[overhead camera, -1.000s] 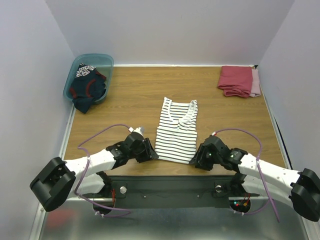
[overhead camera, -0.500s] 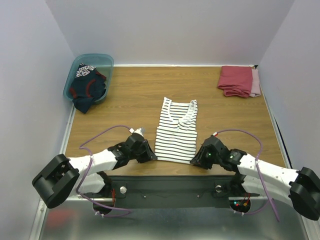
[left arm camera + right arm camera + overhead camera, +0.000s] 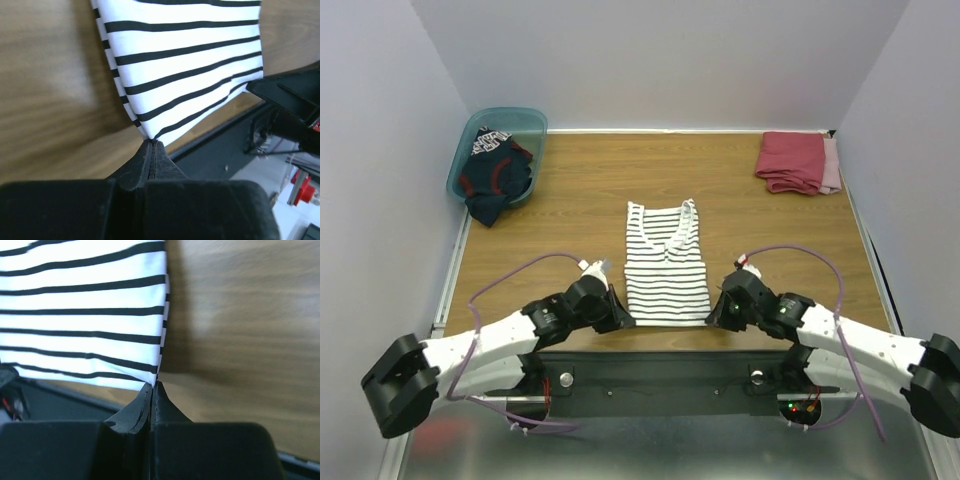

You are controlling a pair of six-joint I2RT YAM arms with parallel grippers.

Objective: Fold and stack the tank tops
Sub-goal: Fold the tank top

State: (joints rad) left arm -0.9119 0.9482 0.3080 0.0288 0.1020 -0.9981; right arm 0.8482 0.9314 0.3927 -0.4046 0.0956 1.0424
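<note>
We've got striped top (image 3: 665, 265) flat near front edge of table (image 3: 570, 200), navy top (image 3: 492, 178) heaped in bin (image 3: 510, 111). Clamped on its hem corners: left gripper (image 3: 151, 145), right gripper (image 3: 152, 386). Light, floppy cloth; corners look like best hold.

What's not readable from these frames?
Top view: navy top in teal bin crumpled; print too small to read.
Top view: striped top near corners hidden under left end effector and right end effector.
Wrist views: frame edges cut off striped top beyond its hem.
Top view: red cloth layers hidden by folds.
</note>
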